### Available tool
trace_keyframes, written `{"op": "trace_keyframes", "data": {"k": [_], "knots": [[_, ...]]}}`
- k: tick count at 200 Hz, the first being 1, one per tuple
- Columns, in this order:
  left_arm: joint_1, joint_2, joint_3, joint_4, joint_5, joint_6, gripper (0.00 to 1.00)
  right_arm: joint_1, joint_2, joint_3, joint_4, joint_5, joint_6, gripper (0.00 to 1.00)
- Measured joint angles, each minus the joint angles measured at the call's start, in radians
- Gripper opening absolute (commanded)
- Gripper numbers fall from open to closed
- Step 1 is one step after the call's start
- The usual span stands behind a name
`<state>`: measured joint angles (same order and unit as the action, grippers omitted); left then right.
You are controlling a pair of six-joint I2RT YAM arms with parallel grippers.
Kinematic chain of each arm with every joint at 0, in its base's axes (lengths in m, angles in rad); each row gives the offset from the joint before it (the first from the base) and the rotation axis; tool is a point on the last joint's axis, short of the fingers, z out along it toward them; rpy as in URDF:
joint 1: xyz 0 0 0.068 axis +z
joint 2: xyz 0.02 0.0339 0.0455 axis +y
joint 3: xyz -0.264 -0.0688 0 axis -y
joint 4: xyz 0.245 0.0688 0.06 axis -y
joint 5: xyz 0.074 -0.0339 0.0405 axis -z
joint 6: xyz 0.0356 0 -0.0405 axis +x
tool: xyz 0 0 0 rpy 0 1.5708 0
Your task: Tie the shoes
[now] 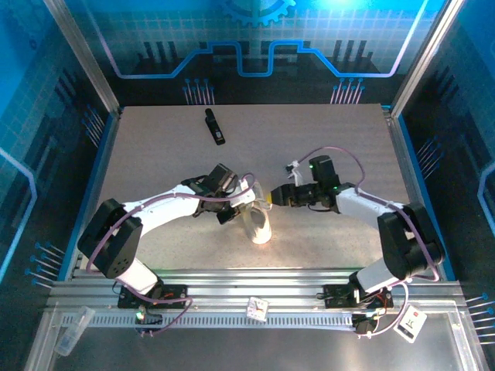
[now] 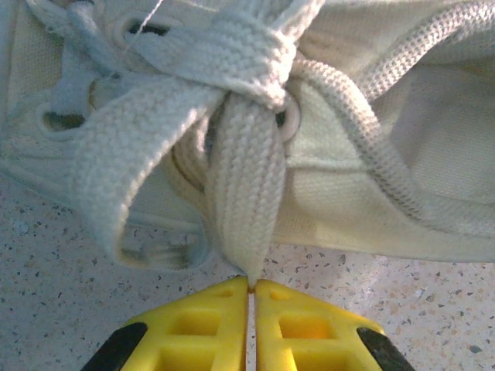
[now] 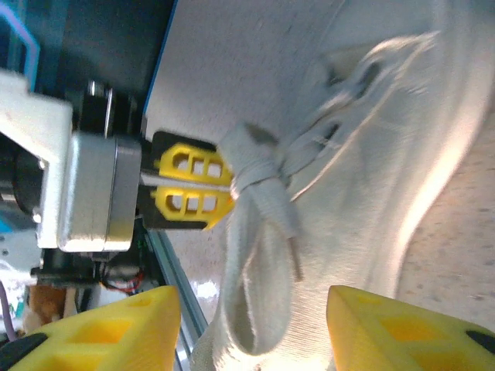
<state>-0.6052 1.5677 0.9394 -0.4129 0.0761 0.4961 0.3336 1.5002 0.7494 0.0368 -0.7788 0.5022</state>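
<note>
While I watch from above, the white sneaker (image 1: 261, 224) sits near the middle of the table (image 1: 155, 139), between both arms. My left gripper (image 2: 252, 287) has its yellow fingers pressed together. They pinch the end of a flat off-white lace (image 2: 244, 201) that hangs from the knot on the shoe. My right gripper (image 3: 255, 332) is partly open and holds nothing, with a lace loop (image 3: 259, 255) hanging near the gap. A small black bar (image 1: 214, 126) lies well apart, farther back.
</note>
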Motion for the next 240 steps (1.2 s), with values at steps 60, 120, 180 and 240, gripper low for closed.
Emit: {"op": "trace_keyframes", "data": {"k": [60, 120, 180, 240], "knots": [[0.0, 0.005, 0.0, 0.003, 0.004, 0.001, 0.09, -0.052, 0.049, -0.002, 0.035, 0.037, 0.101, 0.38], [0.0, 0.008, 0.0, 0.007, 0.012, 0.001, 0.09, 0.015, 0.177, -0.014, 0.188, -0.028, 0.18, 0.41], [0.0, 0.008, 0.0, 0.007, 0.018, 0.003, 0.08, 0.034, 0.199, -0.018, 0.274, -0.068, 0.21, 0.41], [0.0, 0.008, 0.0, 0.007, 0.018, 0.004, 0.08, 0.055, 0.237, -0.015, 0.278, -0.071, 0.207, 0.2]]}}
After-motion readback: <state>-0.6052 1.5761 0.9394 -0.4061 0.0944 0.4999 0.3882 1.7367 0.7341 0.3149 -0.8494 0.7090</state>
